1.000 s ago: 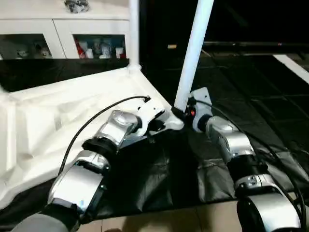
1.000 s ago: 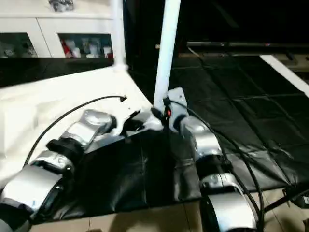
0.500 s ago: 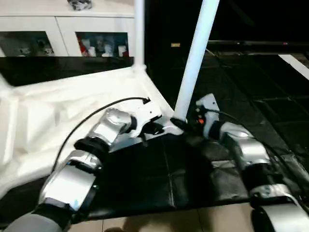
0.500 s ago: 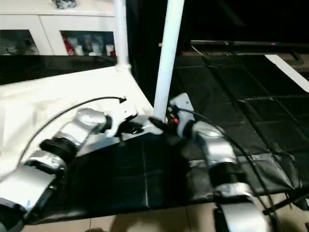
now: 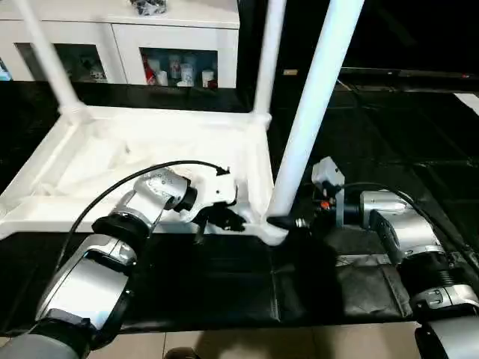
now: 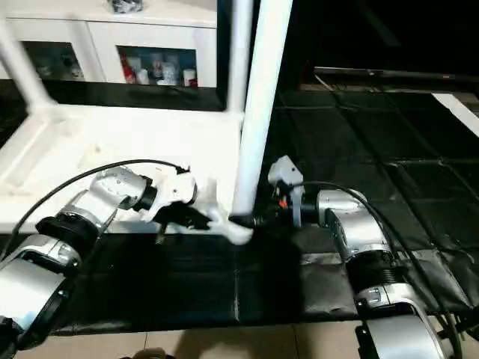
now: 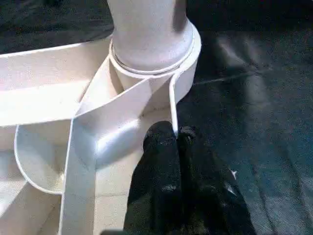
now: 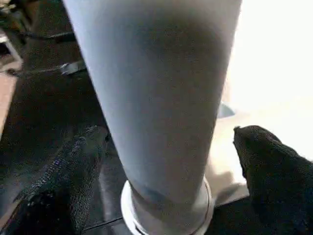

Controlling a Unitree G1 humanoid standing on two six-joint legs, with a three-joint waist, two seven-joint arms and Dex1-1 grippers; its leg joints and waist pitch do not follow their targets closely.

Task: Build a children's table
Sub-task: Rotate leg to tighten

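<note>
The children's table lies upside down on a black mat, its white top [image 5: 150, 149] ribbed side up. Three white legs stand in its corners: the near right leg [image 5: 314, 112], a far right one [image 5: 269, 60] and a far left one [image 5: 45, 60]. My left gripper [image 5: 228, 218] is shut, pinching the thin rim wall [image 7: 172, 107] beside the near right corner socket [image 7: 151, 63]. My right gripper [image 8: 166, 134] is open at the base of the near right leg [image 8: 156, 98]. One finger [image 8: 63, 186] stands on each side of the leg, apart from it.
A white cabinet with glass doors [image 5: 179, 63] stands behind the table. Black floor mats [image 5: 389, 120] stretch to the right and front, with cables by my right arm [image 5: 397, 232]. A strip of tan floor [image 5: 299, 348] runs along the near edge.
My right gripper has opened and let go of the near right leg's base. The left gripper has stayed shut at the rim. The table has turned, bringing more of it into view.
</note>
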